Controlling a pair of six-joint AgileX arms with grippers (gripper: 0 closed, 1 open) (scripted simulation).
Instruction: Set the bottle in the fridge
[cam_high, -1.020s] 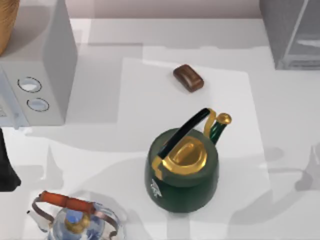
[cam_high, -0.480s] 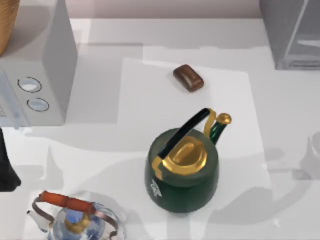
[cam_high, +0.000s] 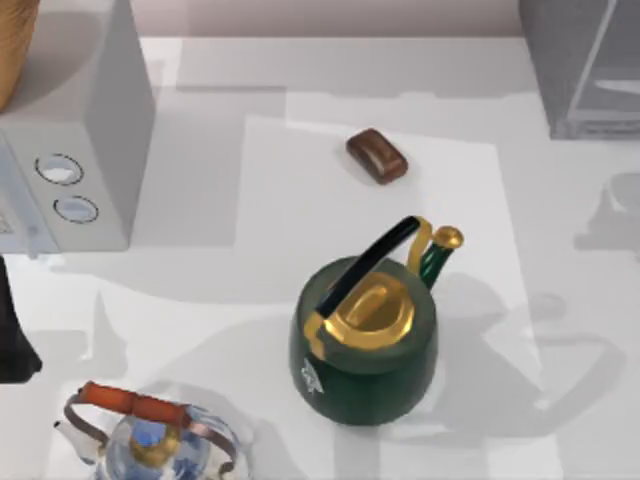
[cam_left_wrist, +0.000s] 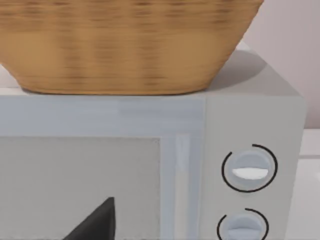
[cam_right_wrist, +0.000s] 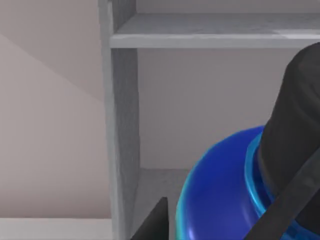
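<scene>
- At the far left of the top view, the lighter box with two dials (cam_high: 70, 150) stood on the surface (cam_high: 200, 70). A woven basket (cam_left_wrist: 125, 45) rested on top of it in the left wrist view.
- The left arm's tool was parked in front of that box. A dark sliver (cam_left_wrist: 97, 222) at the frame edge may have been part of it, and I could not tell how its fingers stood.
- Further right sat a glass kettle (cam_high: 150, 440), a green and gold kettle (cam_high: 365, 340) and a small brown block (cam_high: 377, 156), none of them part of the job.
- At the top right stood the fridge (cam_high: 580, 70), cut off by the frame.
- In the right wrist view the blue bottle (cam_right_wrist: 220, 195) hung just before the fridge's open compartment, under a shelf (cam_right_wrist: 210, 35).
- The right tool seemed to carry it, but its fingers were too cropped to judge.
- I judged the task late: the bottle still needed setting inside and releasing.
</scene>
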